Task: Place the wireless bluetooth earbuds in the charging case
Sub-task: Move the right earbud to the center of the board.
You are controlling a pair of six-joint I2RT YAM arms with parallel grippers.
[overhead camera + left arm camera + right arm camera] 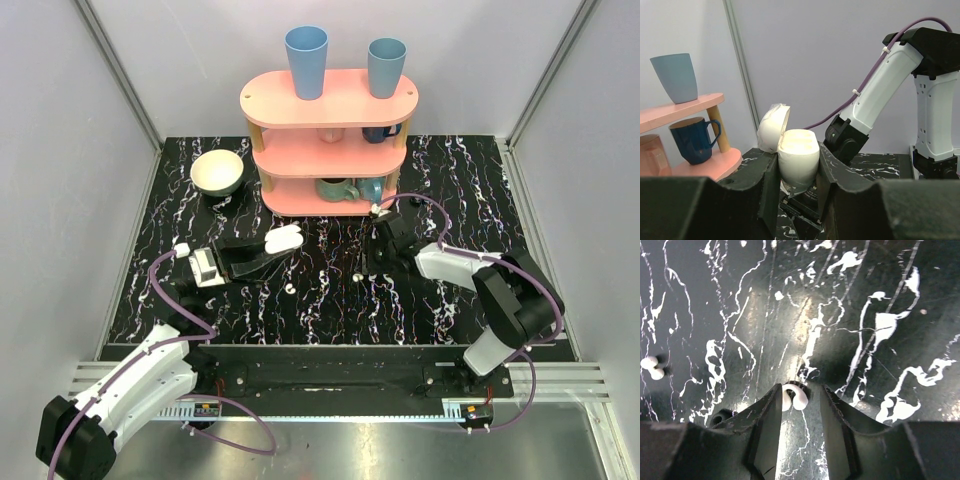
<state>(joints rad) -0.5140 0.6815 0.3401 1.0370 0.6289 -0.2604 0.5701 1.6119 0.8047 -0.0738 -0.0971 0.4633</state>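
Note:
The charging case [798,155] is a white oblong with its lid [772,127] flipped open to the left. My left gripper [797,167] is shut on the case body and holds it above the table; it also shows in the top view [283,240] at the left gripper [268,252]. My right gripper [799,392] points down at the table with its jaws open around one white earbud [794,399], which lies on the table touching the left finger. A second earbud [652,367] lies apart to the left, and in the top view [289,288] between the arms.
A pink three-tier shelf [330,100] with blue cups and mugs stands at the back centre. A cream bowl [217,172] sits to its left. The right arm's wrist [395,240] is close in front of the shelf base. Grey walls enclose the black marble table [330,310].

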